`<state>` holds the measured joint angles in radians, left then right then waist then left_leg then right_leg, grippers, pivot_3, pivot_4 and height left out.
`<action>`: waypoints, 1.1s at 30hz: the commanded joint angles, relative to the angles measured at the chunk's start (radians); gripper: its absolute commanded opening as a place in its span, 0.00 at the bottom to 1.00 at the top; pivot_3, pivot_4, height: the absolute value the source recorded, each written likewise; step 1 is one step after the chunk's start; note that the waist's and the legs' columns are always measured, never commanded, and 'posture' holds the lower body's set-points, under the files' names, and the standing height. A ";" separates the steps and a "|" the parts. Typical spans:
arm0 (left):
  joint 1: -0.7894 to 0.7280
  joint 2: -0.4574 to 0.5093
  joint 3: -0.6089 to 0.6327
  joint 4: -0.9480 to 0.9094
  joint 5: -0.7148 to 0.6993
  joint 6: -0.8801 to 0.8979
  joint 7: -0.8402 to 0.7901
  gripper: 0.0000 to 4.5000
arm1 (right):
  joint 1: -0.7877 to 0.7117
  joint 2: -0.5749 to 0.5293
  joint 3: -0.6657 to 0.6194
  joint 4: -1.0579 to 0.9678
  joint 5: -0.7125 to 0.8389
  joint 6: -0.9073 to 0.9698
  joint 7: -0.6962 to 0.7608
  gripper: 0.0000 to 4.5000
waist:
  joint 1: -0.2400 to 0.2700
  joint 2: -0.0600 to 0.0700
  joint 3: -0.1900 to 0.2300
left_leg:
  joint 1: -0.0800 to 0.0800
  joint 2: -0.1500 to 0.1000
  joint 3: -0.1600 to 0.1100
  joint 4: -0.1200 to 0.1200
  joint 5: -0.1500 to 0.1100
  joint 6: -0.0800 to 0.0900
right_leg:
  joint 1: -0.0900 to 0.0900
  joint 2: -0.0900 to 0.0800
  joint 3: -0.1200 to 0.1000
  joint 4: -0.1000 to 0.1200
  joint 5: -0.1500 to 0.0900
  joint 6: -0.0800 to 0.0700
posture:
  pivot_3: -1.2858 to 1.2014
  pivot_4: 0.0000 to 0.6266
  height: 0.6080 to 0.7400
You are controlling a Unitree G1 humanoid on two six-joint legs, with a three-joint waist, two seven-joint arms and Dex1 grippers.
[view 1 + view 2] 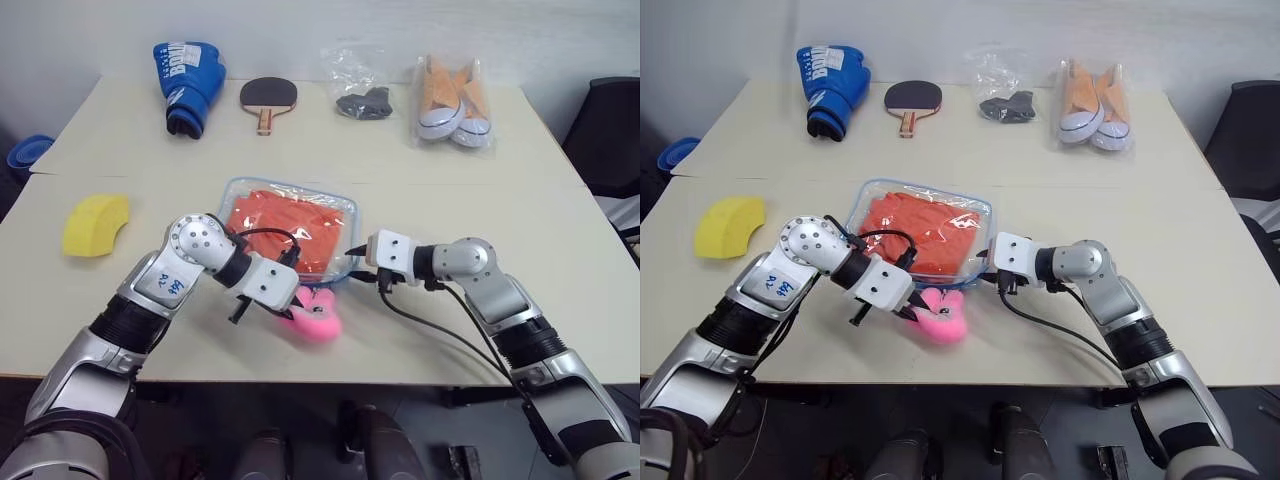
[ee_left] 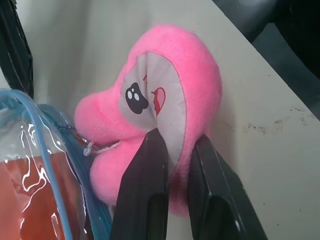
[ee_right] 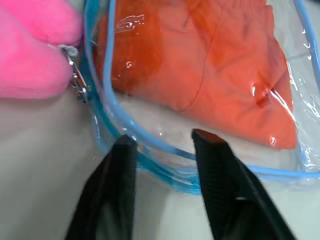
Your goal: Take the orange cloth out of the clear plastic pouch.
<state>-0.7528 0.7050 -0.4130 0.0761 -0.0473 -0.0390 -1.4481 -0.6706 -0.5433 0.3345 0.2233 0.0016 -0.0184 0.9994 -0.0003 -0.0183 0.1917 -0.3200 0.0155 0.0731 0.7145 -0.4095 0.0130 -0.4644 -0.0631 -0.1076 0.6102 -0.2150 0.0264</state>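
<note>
L gripper [image 2: 172, 150] pinched shut on pink charm [image 2: 165, 90], at pouch [image 3: 150, 165] corner. R gripper [image 3: 162, 137] part open, fingers astride pouch's blue rim, not clamped yet. Cloth [image 3: 200, 65] inside pouch, just past R fingertips. Risks: charm's thin link twists or snaps under pull; R closes on rim plus film, sealing mouth; pouch slides on table [image 1: 480, 190].

The two head views look forward and down from above the near edge of the table [image 1: 560, 230], taking in its whole top from slightly offset angles. The left wrist view sits very close behind the left claw [image 2: 175, 150], facing the pink plush charm [image 2: 165, 95]. The right wrist view looks closely past the right claw [image 3: 162, 140] at the clear plastic pouch [image 3: 150, 155], sharing the charm with the left.
</note>
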 commanded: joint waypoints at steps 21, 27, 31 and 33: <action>-0.025 0.203 0.337 0.274 -0.096 0.235 0.099 0.10 | 0.203 -0.268 -0.193 -0.215 0.148 -0.199 0.220 0.04 | 0.003 0.001 0.001 | 0.000 0.000 -0.001 0.000 -0.001 -0.001 | 0.000 0.000 -0.001 0.000 0.000 0.000 | 0.52 0.24 1.00; -0.003 0.186 0.354 0.184 -0.158 0.323 0.071 0.10 | 0.206 -0.209 -0.201 -0.300 0.171 -0.058 0.130 0.04 | 0.004 0.001 0.001 | -0.001 0.000 -0.001 0.000 -0.001 -0.001 | 0.000 -0.001 -0.002 -0.001 0.000 0.000 | 0.52 0.24 1.00; 0.087 0.168 0.327 0.017 -0.197 0.360 0.048 0.10 | 0.193 -0.146 -0.188 -0.335 0.154 0.062 0.056 0.04 | 0.001 0.002 0.001 | 0.000 0.000 -0.001 0.001 -0.001 -0.002 | 0.000 -0.001 -0.002 0.000 0.000 0.000 | 0.52 0.24 1.00; 0.110 0.156 0.316 -0.038 -0.218 0.383 0.041 0.10 | 0.195 -0.124 -0.179 -0.350 0.132 0.089 0.022 0.04 | 0.001 0.002 0.001 | 0.000 0.001 -0.001 0.001 -0.002 -0.002 | 0.000 -0.001 -0.002 0.000 0.000 -0.001 | 0.52 0.24 1.00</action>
<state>-0.6414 0.8571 -0.1063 0.1034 -0.2336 0.3293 -1.3962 -0.4643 -0.6761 0.1580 -0.0807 0.1401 0.0500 1.0532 0.0002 -0.0166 0.1928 -0.3203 0.0160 0.0718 0.7153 -0.4110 0.0109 -0.4644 -0.0638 -0.1092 0.6104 -0.2154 0.0259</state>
